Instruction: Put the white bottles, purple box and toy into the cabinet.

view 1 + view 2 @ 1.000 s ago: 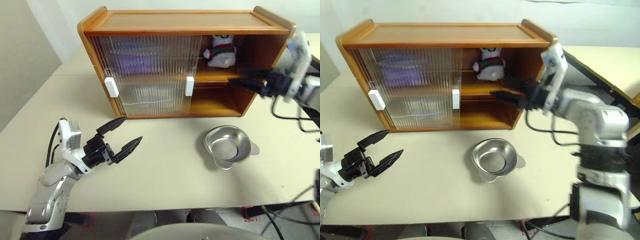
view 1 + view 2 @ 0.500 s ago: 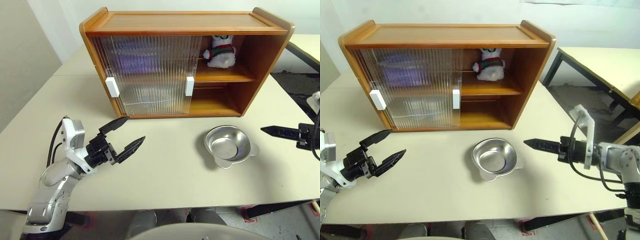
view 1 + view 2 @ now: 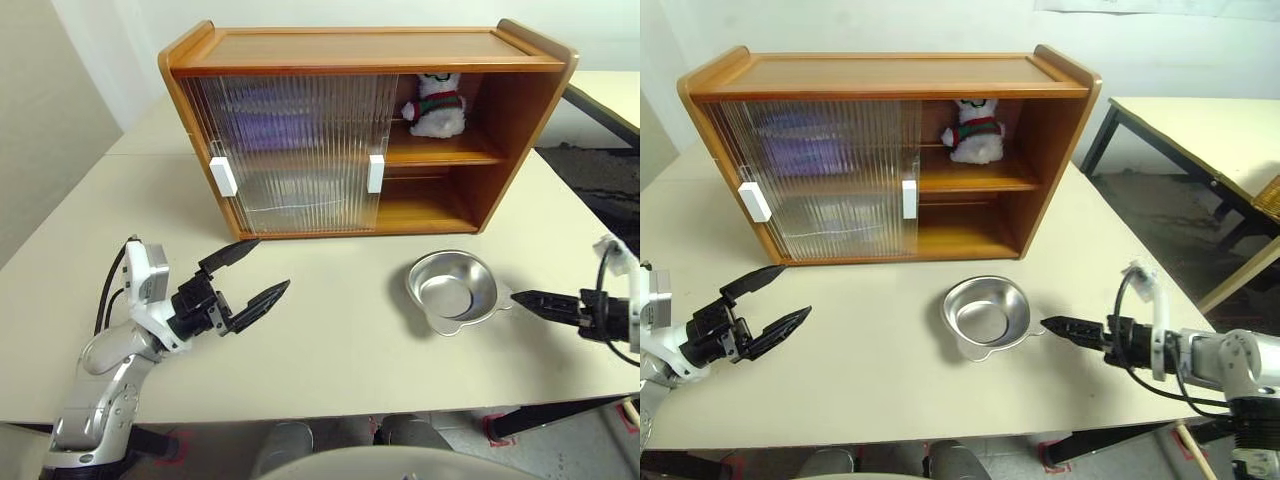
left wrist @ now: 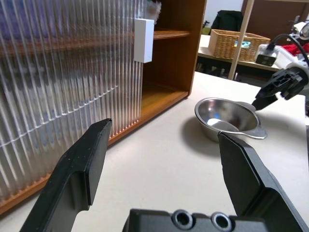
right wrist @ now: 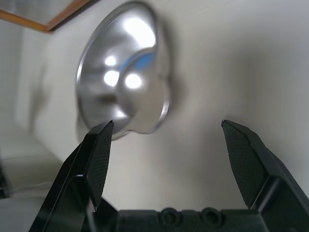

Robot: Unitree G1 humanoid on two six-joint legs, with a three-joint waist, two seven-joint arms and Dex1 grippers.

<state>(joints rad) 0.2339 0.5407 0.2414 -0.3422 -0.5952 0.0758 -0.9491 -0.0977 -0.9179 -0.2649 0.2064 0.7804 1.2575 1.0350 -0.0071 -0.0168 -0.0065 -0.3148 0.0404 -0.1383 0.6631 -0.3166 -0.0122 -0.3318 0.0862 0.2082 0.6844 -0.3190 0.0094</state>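
Toy (image 3: 437,104) on the cabinet's (image 3: 365,45) upper shelf, at eleven o'clock from the nearer right end effector (image 3: 1052,324); both it and the left end effector (image 3: 252,276) spread, empty.

My two-fingered grippers, left (image 3: 250,275) and right (image 3: 1058,325), are matte black, over a plain cream table (image 3: 330,340). The big honey-brown wooden cabinet (image 3: 360,45) has ribbed, frosted sliding doors (image 3: 295,150) with white rectangular handles (image 3: 376,173), a lavender blur showing behind them. The fluffy white plush toy (image 3: 437,105) wears red-and-green stripes, and the round metal bowl (image 3: 455,290) is shiny silver.
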